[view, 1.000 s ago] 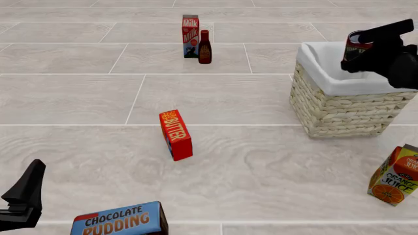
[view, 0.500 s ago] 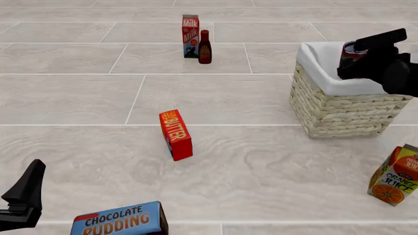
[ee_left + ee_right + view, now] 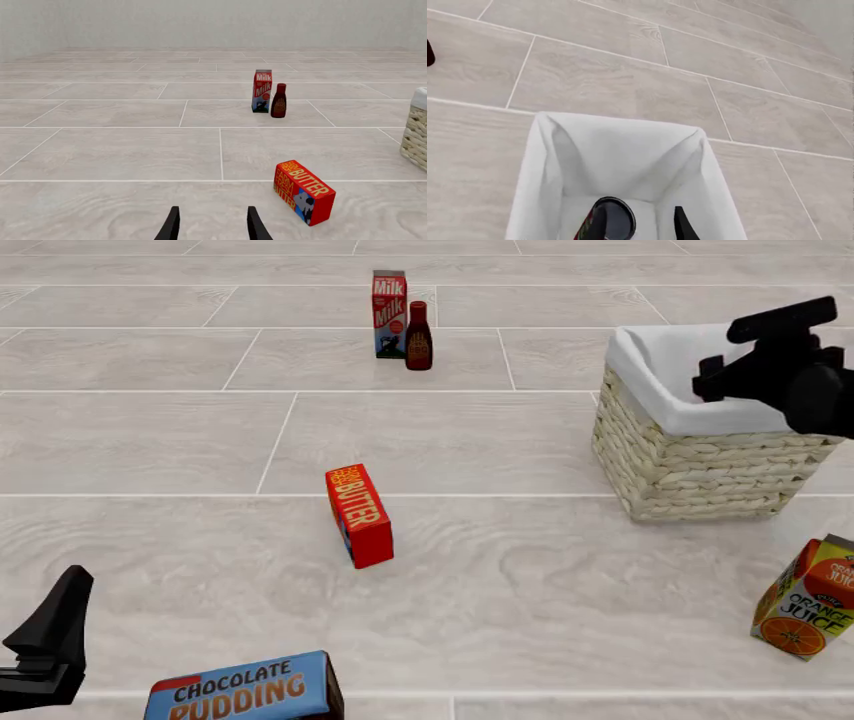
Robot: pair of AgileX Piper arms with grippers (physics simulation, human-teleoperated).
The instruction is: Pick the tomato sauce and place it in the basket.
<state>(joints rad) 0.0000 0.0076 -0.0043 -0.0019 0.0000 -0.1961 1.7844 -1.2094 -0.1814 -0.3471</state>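
Basket [image 3: 694, 455] first: my right gripper [image 3: 758, 358] hovers over its white lining, and the tomato sauce [image 3: 606, 220] that sat between the fingers half a second ago is gone from them. My right wrist view shows it down inside the basket, just beside one finger [image 3: 683, 226]; the jaws look spread and empty, so I judge the drop done. Its dark top faces the camera, long axis roughly upright, perhaps slightly tilted. My left gripper [image 3: 212, 227] stays parked, open
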